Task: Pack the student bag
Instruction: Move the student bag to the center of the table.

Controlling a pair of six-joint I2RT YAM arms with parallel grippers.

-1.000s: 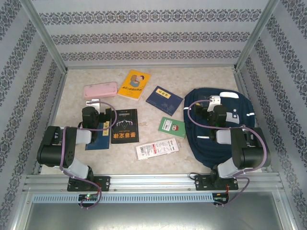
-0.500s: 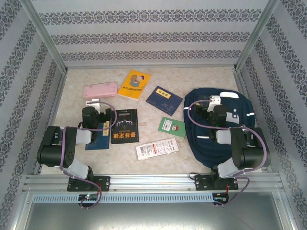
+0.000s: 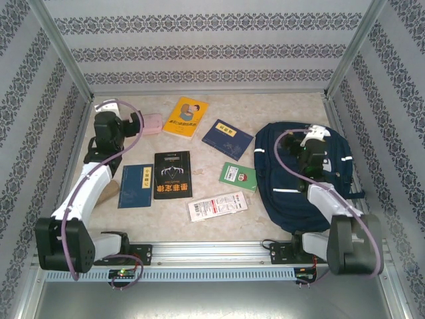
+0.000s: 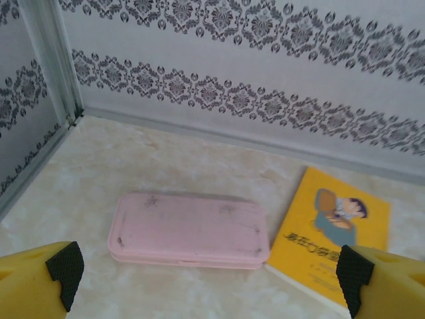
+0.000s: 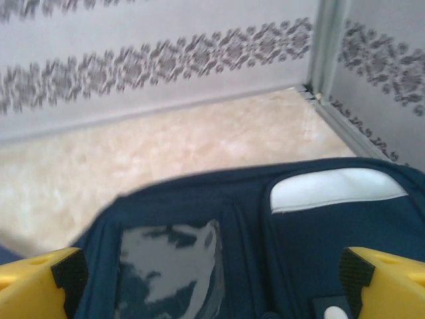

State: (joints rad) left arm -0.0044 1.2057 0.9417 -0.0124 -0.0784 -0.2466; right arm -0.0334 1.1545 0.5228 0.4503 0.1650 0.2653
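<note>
The student bag [image 3: 292,179], a large navy backpack with white stripes, lies flat on the right of the table. My right gripper [image 3: 315,136] hangs open over its far end. The right wrist view looks down on the bag [image 5: 299,246] with its white patch [image 5: 335,188] and clear window [image 5: 166,272], and nothing sits between the yellow fingers [image 5: 66,276]. My left gripper [image 3: 129,121] is open at the far left, above the near left part of a pink case [image 3: 154,123]. The left wrist view has the pink case [image 4: 189,229] just ahead of the open gripper [image 4: 207,292].
Books lie spread over the table: a yellow one [image 3: 186,117] beside the case, a dark blue one [image 3: 228,138], a black one [image 3: 172,174], a blue notebook [image 3: 135,185], a small green one [image 3: 238,176] and a white packet [image 3: 218,205]. Patterned walls enclose three sides.
Both arms have unfolded and reached away from their bases. The left gripper moved to the far left over the pink case, uncovering the blue notebook. The right gripper moved farther along the bag.
</note>
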